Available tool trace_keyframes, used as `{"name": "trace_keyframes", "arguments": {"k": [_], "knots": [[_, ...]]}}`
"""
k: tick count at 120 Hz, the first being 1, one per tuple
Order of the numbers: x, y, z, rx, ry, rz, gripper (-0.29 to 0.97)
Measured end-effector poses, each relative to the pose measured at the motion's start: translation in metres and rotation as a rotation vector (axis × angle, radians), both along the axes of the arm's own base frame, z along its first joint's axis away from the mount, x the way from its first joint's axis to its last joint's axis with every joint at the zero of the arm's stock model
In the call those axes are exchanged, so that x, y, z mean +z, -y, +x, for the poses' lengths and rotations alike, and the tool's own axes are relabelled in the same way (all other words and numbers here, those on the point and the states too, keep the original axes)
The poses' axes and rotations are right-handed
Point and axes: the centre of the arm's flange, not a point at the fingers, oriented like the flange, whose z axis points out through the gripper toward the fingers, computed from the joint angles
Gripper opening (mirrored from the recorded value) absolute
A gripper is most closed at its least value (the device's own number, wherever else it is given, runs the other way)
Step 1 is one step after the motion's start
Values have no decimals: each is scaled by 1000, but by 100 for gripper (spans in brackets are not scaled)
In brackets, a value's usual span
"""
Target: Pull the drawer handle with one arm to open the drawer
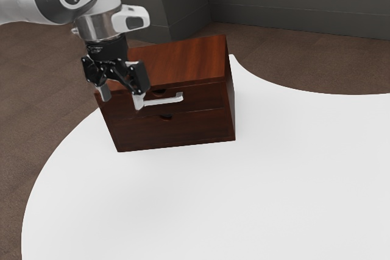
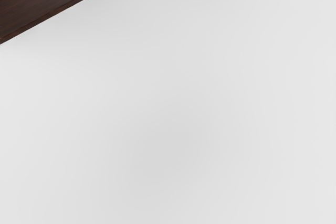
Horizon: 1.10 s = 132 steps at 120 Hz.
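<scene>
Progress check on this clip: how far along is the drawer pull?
Done: the tool is at the cabinet front, level with the top drawer's white handle. In hand: lining up the grasp. Its fingers stand open, one tip beside the handle's end, with nothing gripped. Left: grip the handle and pull. The drawer front looks roughly flush, so it is not visibly open.

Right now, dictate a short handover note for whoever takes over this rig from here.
The gripper is open, fingers spread, in front of the wooden cabinet. One finger overlaps the end of the handle toward the exterior view's left, and nothing is clamped.
The cabinet stands on the white table, with the handle on the upper drawer.
Done: approach to the handle.
Left: shut on the handle and pull. The drawer front looks flush, so it seems unopened.
</scene>
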Motion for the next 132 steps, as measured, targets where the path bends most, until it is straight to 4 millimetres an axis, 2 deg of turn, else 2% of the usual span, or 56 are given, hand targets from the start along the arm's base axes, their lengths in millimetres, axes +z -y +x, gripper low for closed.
{"name": "trace_keyframes", "arguments": {"k": [15, 30, 41, 47, 58, 63, 74, 79, 87, 97, 105, 115, 122, 132], "knots": [[4, 0, 5, -5, 48, 6, 68], [7, 10, 9, -28, 72, 9, 68], [7, 11, 7, -29, 63, 7, 68], [12, 10, -2, -26, 63, -3, 68], [24, 5, -35, -14, 65, -40, 68], [22, 1, -50, -6, 53, -60, 68], [11, -35, -74, 81, 21, -101, 68], [8, -41, -78, 103, 10, -106, 68], [5, -36, -77, 89, 8, -108, 68], [-10, -30, -70, 44, 10, -90, 68], [-29, -21, -60, -22, 27, -49, 68], [-59, -21, -49, -109, 84, -6, 68], [-62, -23, -42, -170, 140, 36, 68], [-56, -25, -36, -252, 202, 90, 68]]}}
